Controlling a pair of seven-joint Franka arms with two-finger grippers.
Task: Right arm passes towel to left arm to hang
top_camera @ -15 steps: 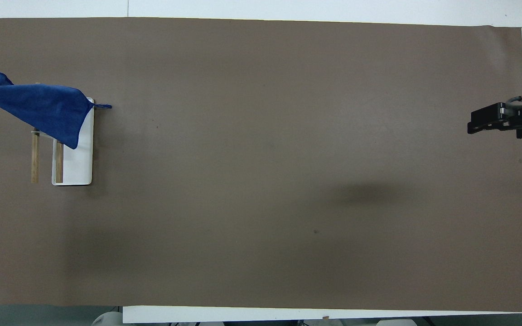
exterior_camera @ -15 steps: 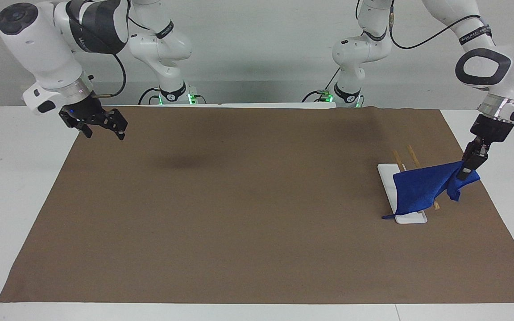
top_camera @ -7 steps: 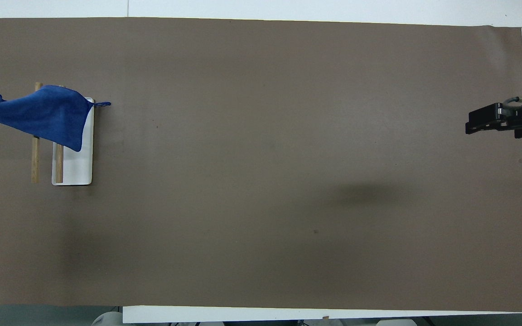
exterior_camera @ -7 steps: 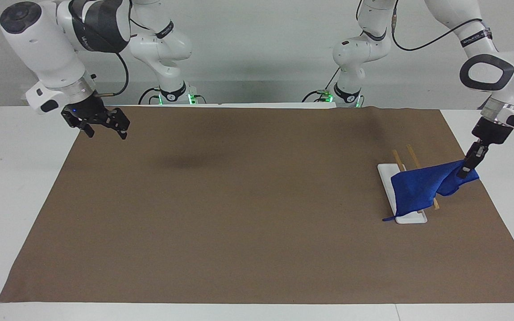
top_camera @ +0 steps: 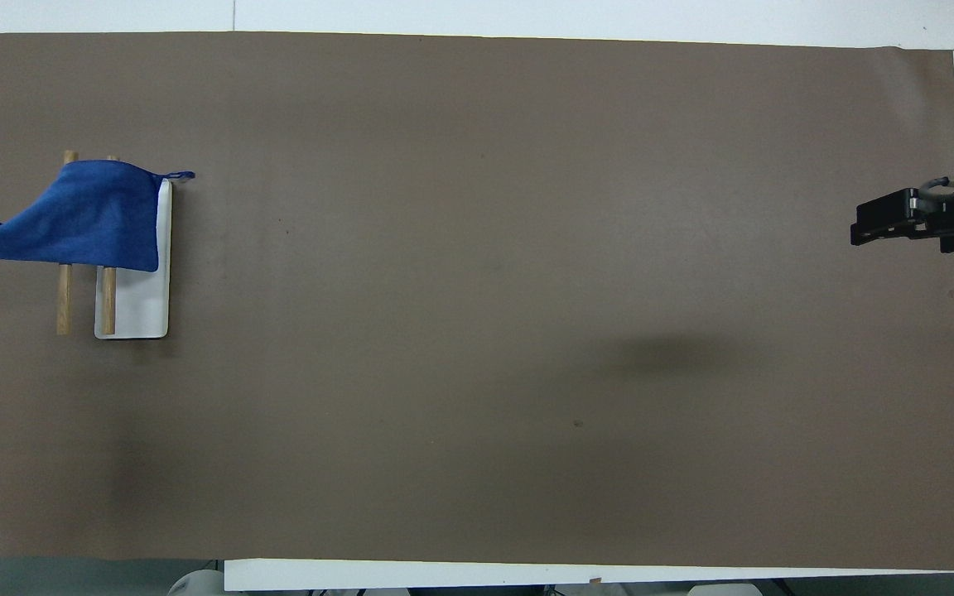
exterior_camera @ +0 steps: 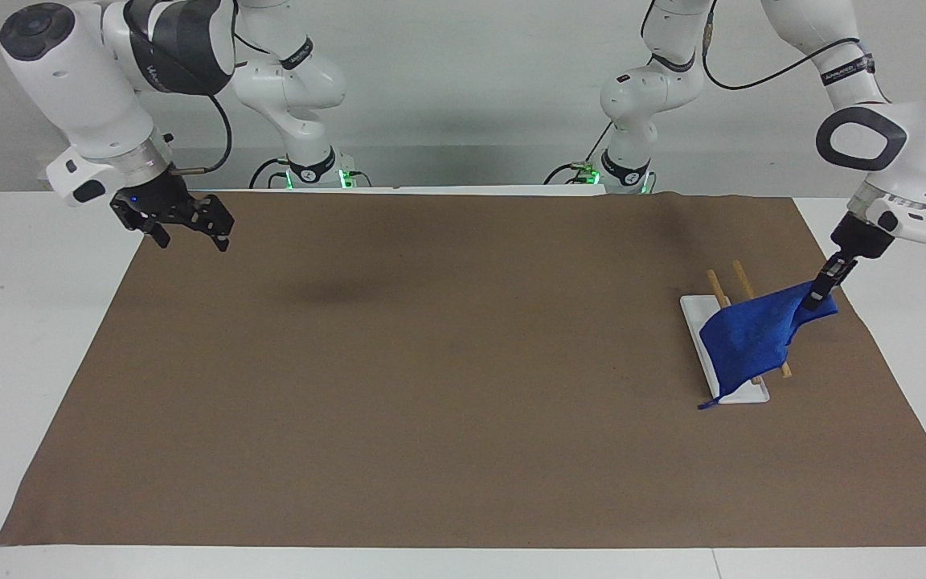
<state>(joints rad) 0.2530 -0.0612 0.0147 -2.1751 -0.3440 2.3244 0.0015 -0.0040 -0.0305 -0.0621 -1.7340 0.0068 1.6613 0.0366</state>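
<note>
Your towel (exterior_camera: 748, 342) is draped over the rack (exterior_camera: 724, 350), one corner pinched in the left claw (exterior_camera: 815, 295) just beside it. Let go lopsided and it could slide off the rails. The right claw (exterior_camera: 182, 227) waits, spread, well apart over the table (exterior_camera: 431, 402).

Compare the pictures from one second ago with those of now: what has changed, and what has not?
The left gripper, shut on the towel, has drawn its corner toward the robots, so the cloth now drapes squarer over the wooden rack. The right gripper waits open over the mat's edge, barely shifted; the rack has not moved.
</note>
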